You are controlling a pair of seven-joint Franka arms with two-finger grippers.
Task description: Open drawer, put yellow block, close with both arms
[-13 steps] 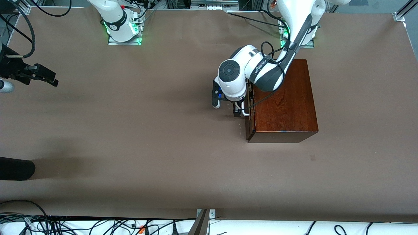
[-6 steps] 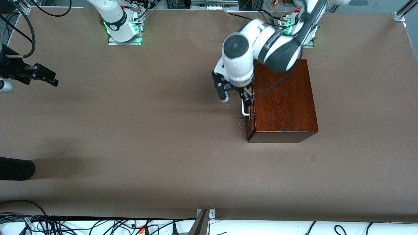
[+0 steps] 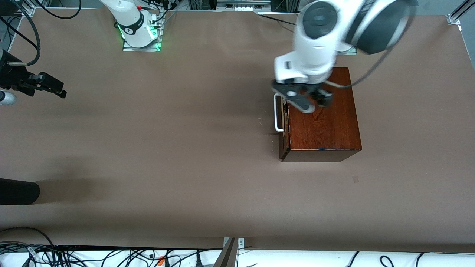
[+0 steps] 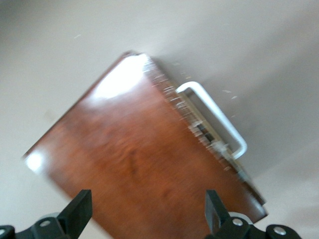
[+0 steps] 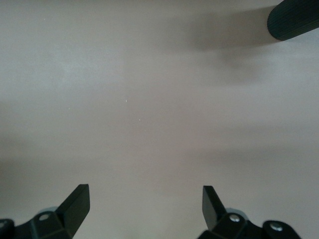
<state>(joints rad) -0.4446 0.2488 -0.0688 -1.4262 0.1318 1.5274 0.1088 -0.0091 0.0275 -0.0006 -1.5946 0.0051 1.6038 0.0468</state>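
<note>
The dark reddish-brown wooden box (image 3: 323, 118) stands on the table toward the left arm's end. Its drawer front (image 3: 282, 142) with the white bar handle (image 3: 276, 113) faces the right arm's end. A thin pale strip shows between the front and the box. The box (image 4: 134, 164) and handle (image 4: 214, 117) also show in the left wrist view. My left gripper (image 3: 311, 101) (image 4: 147, 204) hangs open and empty over the box top, near the handle edge. My right gripper (image 3: 48, 87) (image 5: 144, 196) waits open and empty over bare table at the right arm's end. The yellow block is out of view.
A black rounded object (image 3: 18, 191) lies at the table's edge at the right arm's end, nearer the front camera; it also shows in the right wrist view (image 5: 294, 20). Cables run along the table's front edge (image 3: 111, 256).
My left gripper has left the drawer handle, risen and swung over the box top. The box, drawer and right arm have not moved.
</note>
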